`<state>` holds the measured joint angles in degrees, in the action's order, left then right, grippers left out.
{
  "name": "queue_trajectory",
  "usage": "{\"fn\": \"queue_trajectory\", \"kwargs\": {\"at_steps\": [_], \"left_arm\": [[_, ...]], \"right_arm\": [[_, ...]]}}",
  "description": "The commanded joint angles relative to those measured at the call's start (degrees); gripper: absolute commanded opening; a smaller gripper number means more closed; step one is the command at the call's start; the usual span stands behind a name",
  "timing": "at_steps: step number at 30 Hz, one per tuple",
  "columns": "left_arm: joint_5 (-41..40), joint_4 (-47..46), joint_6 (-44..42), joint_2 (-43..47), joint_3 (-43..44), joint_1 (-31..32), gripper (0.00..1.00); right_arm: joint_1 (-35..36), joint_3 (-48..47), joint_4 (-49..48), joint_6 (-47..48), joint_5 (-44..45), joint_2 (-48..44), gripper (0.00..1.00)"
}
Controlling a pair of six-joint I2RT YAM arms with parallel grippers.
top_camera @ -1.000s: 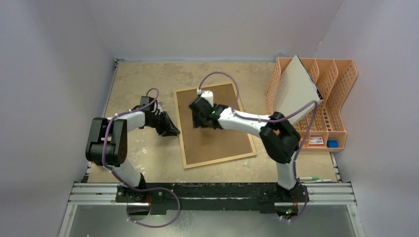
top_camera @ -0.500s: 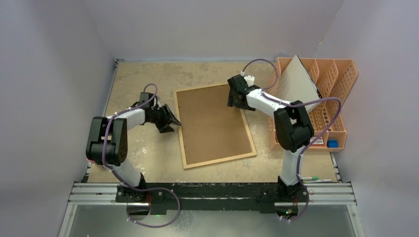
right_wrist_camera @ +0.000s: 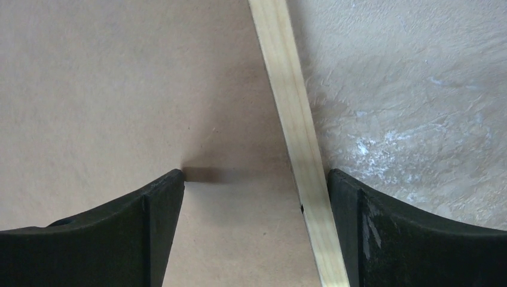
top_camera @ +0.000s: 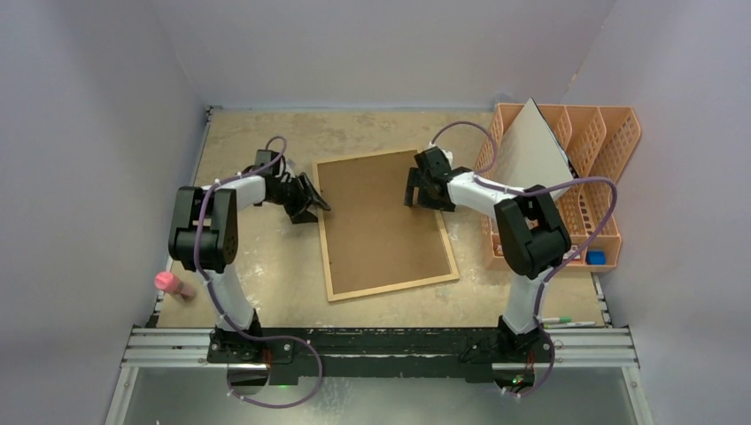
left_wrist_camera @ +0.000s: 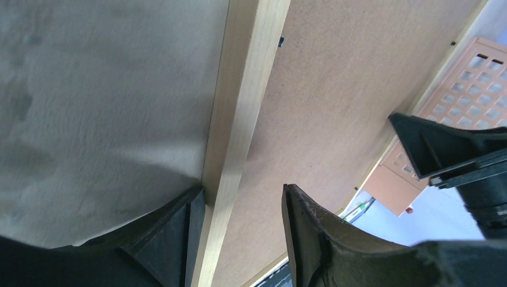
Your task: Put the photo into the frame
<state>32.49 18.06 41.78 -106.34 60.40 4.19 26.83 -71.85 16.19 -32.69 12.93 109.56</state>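
Your L gripper (top_camera: 312, 205) straddles the thin light-wood rectangular frame (top_camera: 381, 221), left rail, jaws apart. R gripper (top_camera: 414, 190): right rail, jaws wide.

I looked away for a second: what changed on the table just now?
The right fingers left the middle of the frame for its right edge, spreading wide across the rail. The left fingers moved in to its left edge and opened. The frame, orange rack and board stayed put.

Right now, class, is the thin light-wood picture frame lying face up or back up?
Back up: the thin light-wood picture frame lies flat, brown fibreboard backing facing upward.
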Motion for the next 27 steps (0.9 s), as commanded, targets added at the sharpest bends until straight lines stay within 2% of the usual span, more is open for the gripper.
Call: {"fn": "queue_trajectory", "kwargs": {"at_steps": [1,10,16,20,27], "left_arm": [[2.3,-1.7,-2.6,-5.0,6.8,0.0,0.52],[6.1,-1.3,-5.9,-15.1,19.7,0.3,0.51],[8.9,-2.3,-6.4,-22.0,27.2,1.7,0.51],[9.5,-4.9,-5.0,-24.6,28.6,2.7,0.51],[11.4,-8.2,-3.1,-26.8,30.9,3.6,0.51]], "right_arm": [[0.7,5.8,-2.8,2.4,-11.6,-3.1,0.89],[6.0,13.7,-10.7,7.0,-27.2,-8.5,0.87],[13.8,15.3,-11.1,5.3,-28.4,-8.0,0.87],[18.1,15.0,-9.9,3.6,-27.3,-9.0,0.87],[21.0,13.8,-5.8,3.5,-24.1,-10.1,0.88]]}}
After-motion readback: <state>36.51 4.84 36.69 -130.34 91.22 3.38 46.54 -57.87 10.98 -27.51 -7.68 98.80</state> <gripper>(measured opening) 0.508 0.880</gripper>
